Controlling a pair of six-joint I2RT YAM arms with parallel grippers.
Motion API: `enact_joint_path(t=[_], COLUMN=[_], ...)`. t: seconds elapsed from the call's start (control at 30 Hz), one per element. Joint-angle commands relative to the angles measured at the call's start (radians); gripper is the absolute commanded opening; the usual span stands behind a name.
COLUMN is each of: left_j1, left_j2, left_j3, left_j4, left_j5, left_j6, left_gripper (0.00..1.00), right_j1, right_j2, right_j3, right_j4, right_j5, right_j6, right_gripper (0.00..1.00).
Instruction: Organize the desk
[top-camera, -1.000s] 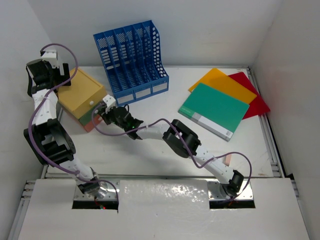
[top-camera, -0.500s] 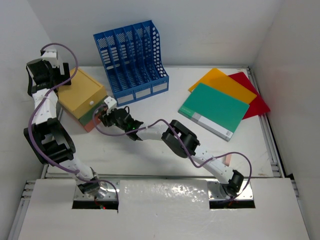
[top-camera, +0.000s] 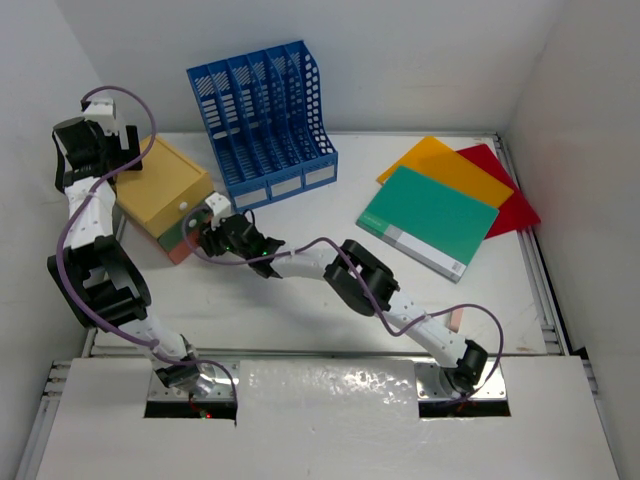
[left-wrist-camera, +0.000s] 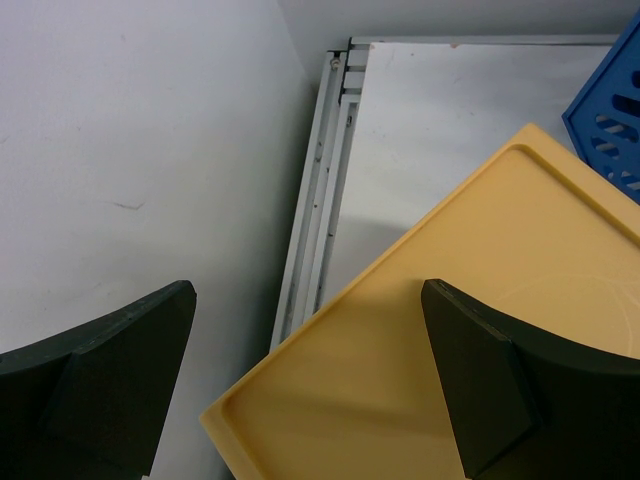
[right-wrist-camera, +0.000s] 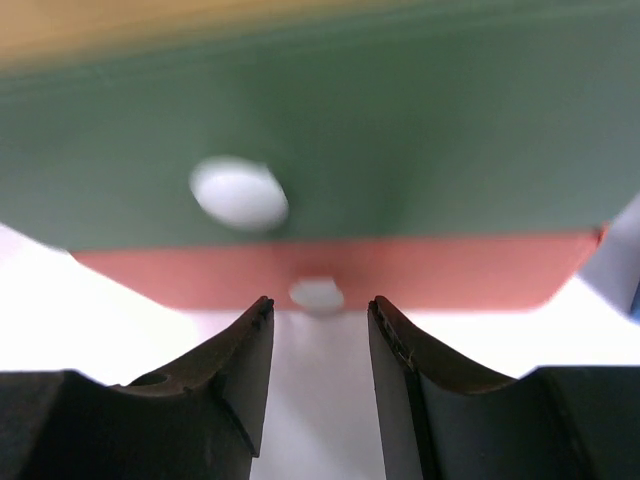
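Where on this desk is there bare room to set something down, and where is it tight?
Bare: the desk middle between the blue file rack and the green folder, and the near strip left of the right arm. Crowded: the far-left corner, with the drawer box, rack and left arm.

- Left arm (top-camera: 86, 215): white links, bulky black joints.
- Right arm (top-camera: 410, 318): the same white links and black joints.
- Cables (top-camera: 110, 93): thin, purple-grey, running along both arms.
- Left fingers (left-wrist-camera: 110, 385): broad, matte black wedges.
- Right fingers (right-wrist-camera: 225, 395): black, tapered, with rough inner edges.
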Motion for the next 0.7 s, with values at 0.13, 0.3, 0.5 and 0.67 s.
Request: enact_joint_path(t=[0.13, 0.3, 0.5, 0.67], left_j1=[-0.011, -0.011, -0.011, -0.011], left_j2=[0.059, 0.059, 0.099, 0.168], left_j3=[-0.022, -0.019, 0.060, 0.220], left_j4=[-0.158, -0.167, -0.229, -0.307], left_j5=[-0.012, 0.000, 0.011, 0.048], left_j6=[0.037, 0.044, -0.015, -0.103], left_gripper=[0.97, 0.97, 0.97, 0.96], right_j1=[0.006, 0.006, 0.006, 0.006], right_j2=[0.051, 0.040, -0.063, -0.161], right_j3=[0.158, 0.114, -0.059, -0.217], right_j4=[0.007, 0.031, 0.139, 0.234], right_j5=[0.002, 0.016, 0.037, -0.006], right_j6=[0.025, 0.057, 0.053, 0.051], right_gripper=[0.42, 0.40, 0.40, 0.40])
